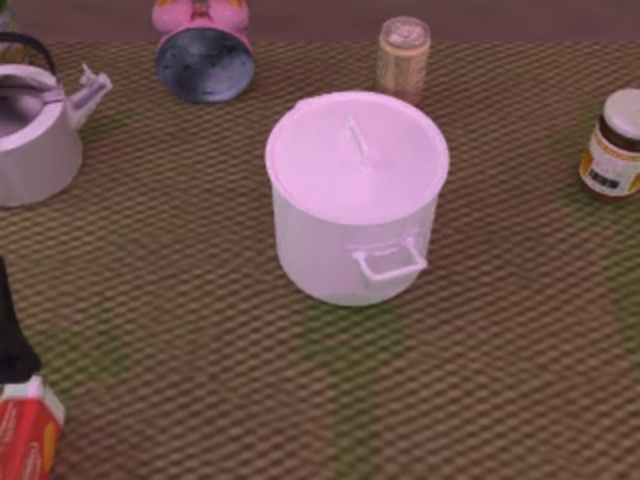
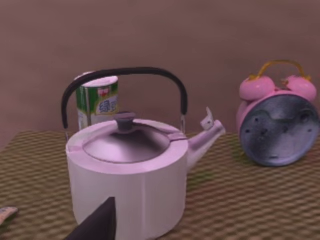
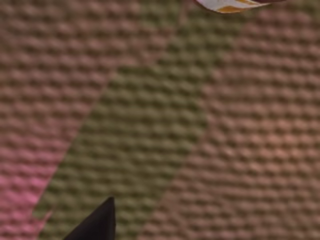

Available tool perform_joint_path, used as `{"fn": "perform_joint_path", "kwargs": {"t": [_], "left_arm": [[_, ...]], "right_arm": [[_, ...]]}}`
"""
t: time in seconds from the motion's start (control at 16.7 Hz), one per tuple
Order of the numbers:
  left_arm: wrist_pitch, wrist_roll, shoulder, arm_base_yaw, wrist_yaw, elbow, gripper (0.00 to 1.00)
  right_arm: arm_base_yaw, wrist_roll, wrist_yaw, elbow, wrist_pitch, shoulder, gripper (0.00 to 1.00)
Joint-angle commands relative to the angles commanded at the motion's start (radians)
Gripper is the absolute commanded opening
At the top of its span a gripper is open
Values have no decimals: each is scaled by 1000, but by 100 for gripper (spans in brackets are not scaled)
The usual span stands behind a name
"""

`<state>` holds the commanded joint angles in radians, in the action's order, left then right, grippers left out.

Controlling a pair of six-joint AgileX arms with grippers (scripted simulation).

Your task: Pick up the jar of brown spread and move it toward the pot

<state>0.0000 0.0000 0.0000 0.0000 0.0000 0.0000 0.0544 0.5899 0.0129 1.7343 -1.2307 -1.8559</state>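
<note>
The jar of brown spread (image 1: pixel 614 146) stands upright at the table's far right edge, with a white lid and a white-and-orange label. The big white pot (image 1: pixel 356 196) sits mid-table, lid on and side handle facing the front. A wide stretch of mat separates the two. A dark part of my left arm (image 1: pixel 12 340) shows at the left edge, and its fingertip (image 2: pixel 104 221) hangs in front of the kettle, holding nothing. My right gripper is out of the top view. Its one visible fingertip (image 3: pixel 102 222) hovers over bare mat, and a white-and-orange sliver (image 3: pixel 231 4) shows at the frame edge.
A white kettle (image 1: pixel 35 125) with a black handle stands far left, with a green-labelled can (image 2: pixel 97 102) behind it. A pink alarm clock (image 1: pixel 203 48) and a pale tan jar (image 1: pixel 403 58) sit at the back. A red carton (image 1: pixel 28 435) is at the front left.
</note>
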Motion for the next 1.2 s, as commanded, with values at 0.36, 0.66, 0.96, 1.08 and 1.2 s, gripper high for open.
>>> {"fn": "perform_joint_path", "kwargs": {"t": [0.36,0.66,0.96,1.08,1.2], "left_arm": [[0,0,0,0,0,0,100],[0,0,0,0,0,0,100],[0,0,0,0,0,0,100],[0,0,0,0,0,0,100],[0,0,0,0,0,0,100]], "right_arm": [[-18,200,33,568,-220,-469,100],[-32,301,54,854,-307,-699,100],[-34,319,58,902,-319,-739,100],[-34,319,58,902,-319,-739,100],[-29,319,58,896,-314,-737,100]]}}
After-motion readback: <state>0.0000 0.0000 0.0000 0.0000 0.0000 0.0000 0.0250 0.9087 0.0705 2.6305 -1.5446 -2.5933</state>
